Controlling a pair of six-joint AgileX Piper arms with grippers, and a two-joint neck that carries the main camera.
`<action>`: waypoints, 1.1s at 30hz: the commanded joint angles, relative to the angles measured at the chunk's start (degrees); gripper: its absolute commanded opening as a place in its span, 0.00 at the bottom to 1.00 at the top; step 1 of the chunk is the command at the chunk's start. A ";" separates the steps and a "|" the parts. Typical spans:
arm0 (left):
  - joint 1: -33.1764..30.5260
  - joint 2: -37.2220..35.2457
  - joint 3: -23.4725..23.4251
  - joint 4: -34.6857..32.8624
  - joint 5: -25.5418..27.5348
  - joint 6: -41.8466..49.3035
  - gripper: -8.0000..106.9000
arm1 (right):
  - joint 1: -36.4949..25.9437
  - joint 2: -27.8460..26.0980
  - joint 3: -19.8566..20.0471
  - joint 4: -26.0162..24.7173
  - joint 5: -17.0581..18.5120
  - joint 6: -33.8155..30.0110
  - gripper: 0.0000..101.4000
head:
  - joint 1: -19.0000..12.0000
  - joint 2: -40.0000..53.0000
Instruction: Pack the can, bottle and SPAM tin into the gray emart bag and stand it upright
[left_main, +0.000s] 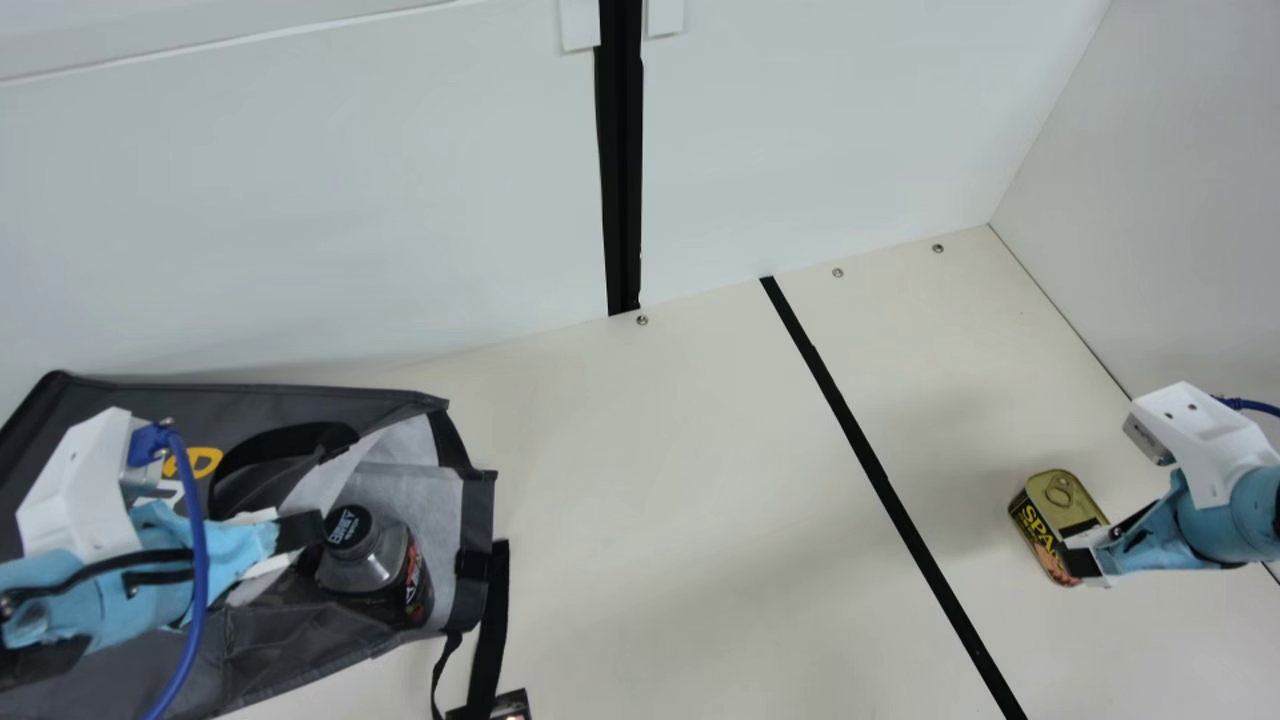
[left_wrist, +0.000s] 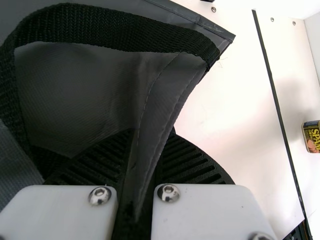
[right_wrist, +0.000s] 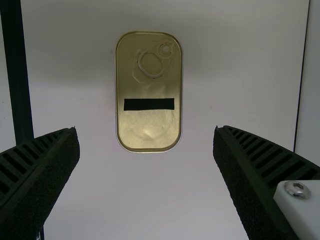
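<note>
My left gripper is shut on the edge of the gray bag at the main view's left; in the left wrist view a fold of the bag runs between the fingers of the left gripper. The bottle with a dark cap lies in the bag's mouth, cap exposed. At the right, my right gripper is over the near end of the SPAM tin, which stands on the table. In the right wrist view the right gripper is open, with the gold-lidded tin ahead of its fingertips.
A black tape line crosses the cream table between the bag and the tin. Black straps hang off the bag's near side, beside a small dark object. White walls stand behind and at the right.
</note>
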 joint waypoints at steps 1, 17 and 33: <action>0.00 0.00 0.00 0.00 0.00 0.00 0.00 | 0.46 1.07 -0.12 -0.13 -0.68 0.74 0.94 | -1.30 -0.05; 0.00 0.00 0.00 0.00 0.00 0.00 0.00 | 5.45 7.56 0.36 -1.25 -6.59 7.33 0.94 | -1.30 -0.05; 0.00 0.00 0.00 0.00 0.00 0.00 0.00 | 8.65 10.78 2.85 -1.80 -11.27 10.65 0.61 | -1.30 -0.05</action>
